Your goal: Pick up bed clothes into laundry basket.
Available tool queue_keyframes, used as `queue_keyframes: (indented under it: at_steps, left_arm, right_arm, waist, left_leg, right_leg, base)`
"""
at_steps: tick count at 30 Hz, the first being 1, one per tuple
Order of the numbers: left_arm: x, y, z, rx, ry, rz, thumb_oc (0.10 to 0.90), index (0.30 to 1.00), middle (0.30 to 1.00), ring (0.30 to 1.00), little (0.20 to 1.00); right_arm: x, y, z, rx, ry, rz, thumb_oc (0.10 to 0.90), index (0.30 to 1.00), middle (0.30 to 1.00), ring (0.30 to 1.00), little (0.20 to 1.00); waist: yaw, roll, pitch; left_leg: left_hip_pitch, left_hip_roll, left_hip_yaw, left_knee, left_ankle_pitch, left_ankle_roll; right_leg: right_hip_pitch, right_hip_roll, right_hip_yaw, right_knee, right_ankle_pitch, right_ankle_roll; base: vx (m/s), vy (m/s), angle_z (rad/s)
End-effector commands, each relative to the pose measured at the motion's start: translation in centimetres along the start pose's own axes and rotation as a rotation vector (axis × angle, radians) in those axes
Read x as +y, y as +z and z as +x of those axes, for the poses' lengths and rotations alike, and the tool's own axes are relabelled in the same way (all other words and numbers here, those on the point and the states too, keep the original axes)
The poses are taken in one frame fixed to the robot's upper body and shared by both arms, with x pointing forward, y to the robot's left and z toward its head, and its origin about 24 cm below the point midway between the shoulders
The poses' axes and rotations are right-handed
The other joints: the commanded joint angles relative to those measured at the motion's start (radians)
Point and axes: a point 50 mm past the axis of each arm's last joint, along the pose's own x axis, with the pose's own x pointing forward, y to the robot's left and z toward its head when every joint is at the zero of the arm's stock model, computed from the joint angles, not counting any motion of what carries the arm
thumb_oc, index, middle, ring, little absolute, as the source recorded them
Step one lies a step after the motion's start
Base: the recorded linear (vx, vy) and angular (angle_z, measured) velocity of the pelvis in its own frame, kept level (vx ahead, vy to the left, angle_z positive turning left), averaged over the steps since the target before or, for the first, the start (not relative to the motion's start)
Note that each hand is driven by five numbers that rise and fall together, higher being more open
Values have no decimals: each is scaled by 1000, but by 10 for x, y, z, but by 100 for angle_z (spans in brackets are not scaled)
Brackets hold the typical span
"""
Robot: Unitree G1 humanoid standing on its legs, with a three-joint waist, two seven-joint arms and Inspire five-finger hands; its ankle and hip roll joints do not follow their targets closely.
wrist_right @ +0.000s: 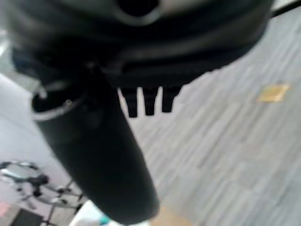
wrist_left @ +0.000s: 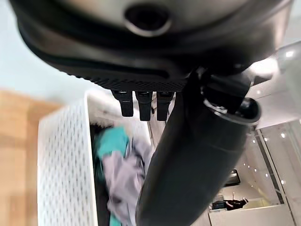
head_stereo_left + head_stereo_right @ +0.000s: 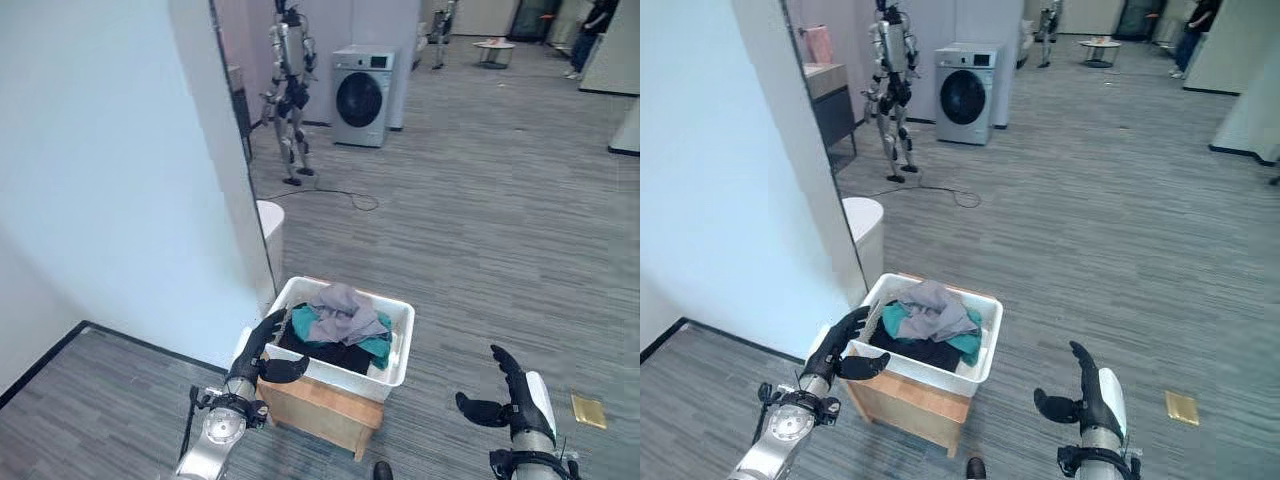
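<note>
White plastic, with perforated sides, formed the laundry basket (image 3: 400,345), which sat on a low wooden stand (image 3: 320,405) on the grey wood-look floor (image 3: 480,230), close to the corner of a pale wall (image 3: 110,170). Inside it lay the bed clothes (image 3: 345,322), already heaped: a grey piece on top, teal cloth beneath it and something dark at the bottom.

The left robot hand (image 3: 262,352) was at the basket's near left corner, its fingers straight and spread along the rim with the thumb standing out below them; it gripped nothing. The right robot hand (image 3: 512,392) hung over bare floor well to the right of the basket, fingers extended and thumb held apart, likewise empty.

Near that hand a small yellow-brown patch (image 3: 589,410) lay on the floor. A white cylindrical bin (image 3: 864,230) stood behind the basket by the wall's edge. Farther back were a front-loading washing machine (image 3: 362,96) and another humanoid robot (image 3: 289,90) standing beside it. A person (image 3: 590,35) stood at the far end of the room.
</note>
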Motion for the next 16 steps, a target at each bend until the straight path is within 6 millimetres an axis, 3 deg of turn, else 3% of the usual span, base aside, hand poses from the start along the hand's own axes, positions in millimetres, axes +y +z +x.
queue_keyframes:
  at_steps: [1,6,16]
  left_arm:
    - [29,59,13,-272,94,-56,800,900,900,900,900]
    - [48,36,1,-193,167,-66,800,900,900,900,900]
    - [53,4,-9,-60,184,-54,800,900,900,900,900]
  right_arm:
    - [-44,85,40,-362,-185,86,800,900,900,900,900]
    - [-29,90,43,-376,-73,72,800,900,900,900,900]
    - [-4,87,37,-364,44,59,800,900,900,900,900]
  waist:
    - [41,1,46]
    - [89,-17,46]
    - [131,-30,51]
  left_leg:
    - [93,-2,-6,11,-110,-12]
    - [76,6,-56,11,-100,-19]
    - [63,6,-108,11,-91,-21]
  right_leg:
    - [131,-21,-47,4,-156,7]
    - [167,-17,-96,4,-168,-4]
    - [206,-14,-142,4,-188,-15]
  base:
    - [-60,3,-14]
    - [-41,-7,48]
    - [-16,-7,25]
